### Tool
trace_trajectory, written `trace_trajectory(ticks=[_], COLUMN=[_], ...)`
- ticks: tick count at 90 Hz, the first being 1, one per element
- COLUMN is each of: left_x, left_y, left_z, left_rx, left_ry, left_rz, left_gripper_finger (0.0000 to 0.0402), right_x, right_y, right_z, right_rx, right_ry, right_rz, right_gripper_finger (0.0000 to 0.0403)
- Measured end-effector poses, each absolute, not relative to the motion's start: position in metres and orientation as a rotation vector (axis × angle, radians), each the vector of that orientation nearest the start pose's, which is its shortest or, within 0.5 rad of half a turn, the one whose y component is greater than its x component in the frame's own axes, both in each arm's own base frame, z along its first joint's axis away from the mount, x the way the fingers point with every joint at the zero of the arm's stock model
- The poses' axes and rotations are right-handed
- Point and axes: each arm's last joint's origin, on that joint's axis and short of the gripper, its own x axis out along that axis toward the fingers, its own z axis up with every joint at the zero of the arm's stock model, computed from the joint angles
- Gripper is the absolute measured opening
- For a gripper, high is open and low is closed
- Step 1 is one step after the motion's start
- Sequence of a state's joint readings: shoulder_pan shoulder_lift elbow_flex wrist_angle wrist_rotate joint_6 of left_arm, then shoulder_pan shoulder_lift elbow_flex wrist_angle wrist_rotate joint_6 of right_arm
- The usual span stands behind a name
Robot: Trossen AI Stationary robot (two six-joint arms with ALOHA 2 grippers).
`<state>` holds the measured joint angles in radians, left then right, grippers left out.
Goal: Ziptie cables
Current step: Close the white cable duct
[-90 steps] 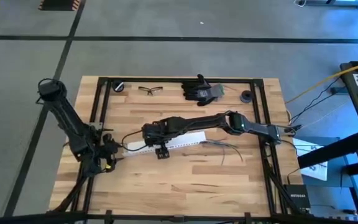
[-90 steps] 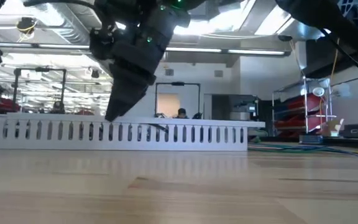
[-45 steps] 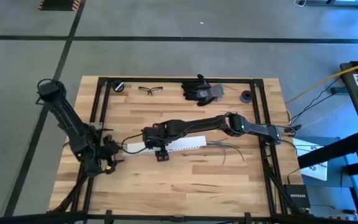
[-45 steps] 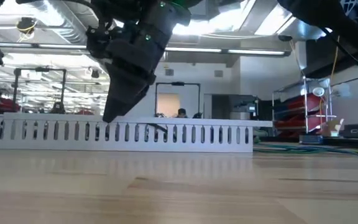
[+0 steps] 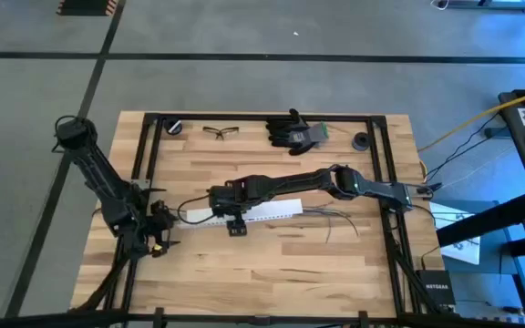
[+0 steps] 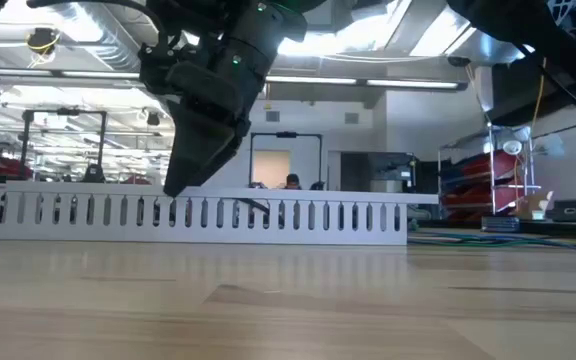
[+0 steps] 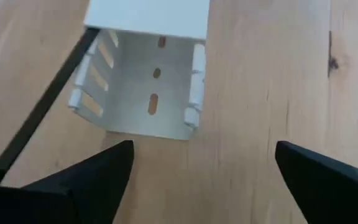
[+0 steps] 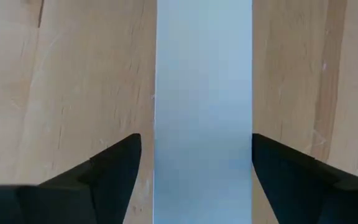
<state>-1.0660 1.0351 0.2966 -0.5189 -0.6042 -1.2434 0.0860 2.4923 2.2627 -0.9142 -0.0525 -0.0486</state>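
The cables (image 5: 331, 217) lay loose on the table (image 5: 272, 273), right of the white strip (image 5: 272, 210). They looked thin and floppy; best grabbed mid-length. The right pincer (image 8: 194, 180) straddled the strip, wide open, holding nothing. The left pincer (image 7: 197, 180) gaped empty too.

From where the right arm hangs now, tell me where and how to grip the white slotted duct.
Grip the white slotted duct across its narrow width, straight down from above. The right pincer is open and already straddles its flat lid, one finger outside each long edge. The duct is long, straight and lies flat on the table, so its slotted side walls offer parallel faces.
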Motion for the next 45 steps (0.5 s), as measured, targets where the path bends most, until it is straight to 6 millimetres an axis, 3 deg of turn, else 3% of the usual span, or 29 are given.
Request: trace_trajectory(ticks=[26, 45], left_x=[0.0786, 0.0757], left_y=[-0.1114, -0.1083], left_z=[0.1222, 0.1214], left_rx=[-0.357, -0.323], left_ry=[0.943, 0.983], left_rz=[0.203, 0.221], left_gripper_finger=[0.0377, 0.0377], right_x=[0.5205, 0.5204], right_y=[0.0464, 0.0485], right_z=[0.1774, 0.1774], right_rx=[-0.063, -0.065], right_ry=[1.142, 1.141], right_rz=[0.151, 0.154], right_gripper_finger=[0.0287, 0.0287])
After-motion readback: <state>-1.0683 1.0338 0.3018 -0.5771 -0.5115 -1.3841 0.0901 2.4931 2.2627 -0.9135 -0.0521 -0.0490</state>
